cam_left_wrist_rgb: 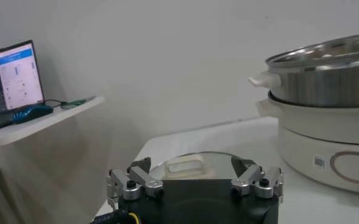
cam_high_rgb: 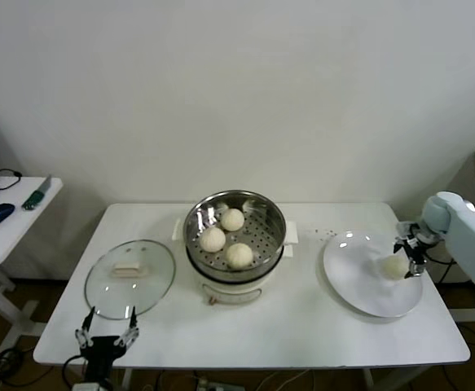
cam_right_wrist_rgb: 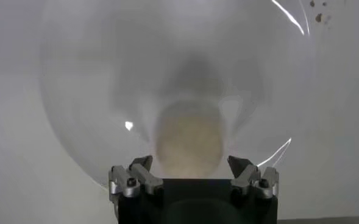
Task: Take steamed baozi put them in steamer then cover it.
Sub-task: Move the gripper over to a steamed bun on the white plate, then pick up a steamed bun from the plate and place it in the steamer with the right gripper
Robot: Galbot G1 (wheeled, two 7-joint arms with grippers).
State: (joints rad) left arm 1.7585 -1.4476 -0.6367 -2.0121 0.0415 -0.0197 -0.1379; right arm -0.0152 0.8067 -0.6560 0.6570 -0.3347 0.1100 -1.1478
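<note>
The steel steamer [cam_high_rgb: 235, 213] on its white base stands mid-table with three baozi on its perforated tray [cam_high_rgb: 232, 219] [cam_high_rgb: 213, 239] [cam_high_rgb: 239, 255]. It also shows in the left wrist view [cam_left_wrist_rgb: 325, 79]. A fourth baozi [cam_high_rgb: 394, 266] lies on the white plate [cam_high_rgb: 359, 277] at the right. My right gripper [cam_high_rgb: 410, 252] is open just above it; in the right wrist view the baozi [cam_right_wrist_rgb: 188, 143] lies between the spread fingers [cam_right_wrist_rgb: 144, 167]. My left gripper [cam_high_rgb: 107, 336] is open and empty at the table's front left edge, near the glass lid [cam_high_rgb: 129, 277].
The glass lid with its cream handle [cam_left_wrist_rgb: 185, 164] lies flat at the left of the table. A white side table [cam_high_rgb: 5, 220] at far left holds a mouse, a laptop and cables. Small crumbs lie near the plate's far edge [cam_high_rgb: 327, 233].
</note>
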